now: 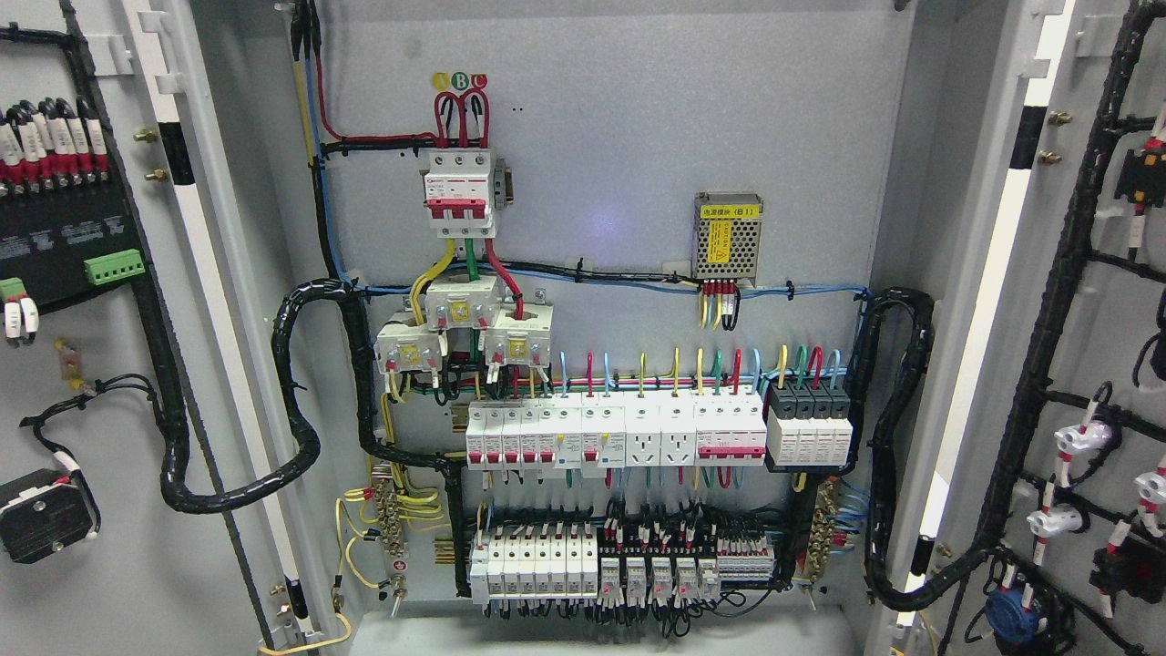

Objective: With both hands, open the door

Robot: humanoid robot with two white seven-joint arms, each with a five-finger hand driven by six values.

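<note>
A grey electrical cabinet [601,146] fills the head view with both doors swung wide. The left door [82,510] shows its inner face with black terminal blocks and wiring at the picture's left. The right door [1102,383] stands at the picture's right, its inner face carrying a black cable harness and white and blue fittings. Between them the back panel is exposed, with a red-and-white main breaker [460,193] at the top and rows of white breakers [619,435] lower down. Neither of my hands nor any arm shows in the frame.
A perforated metal power supply with a yellow label [726,235] sits on the panel's right. Thick black cable looms [301,392] loop from the panel to each door near the hinges. The cabinet floor [601,633] lies at the bottom edge.
</note>
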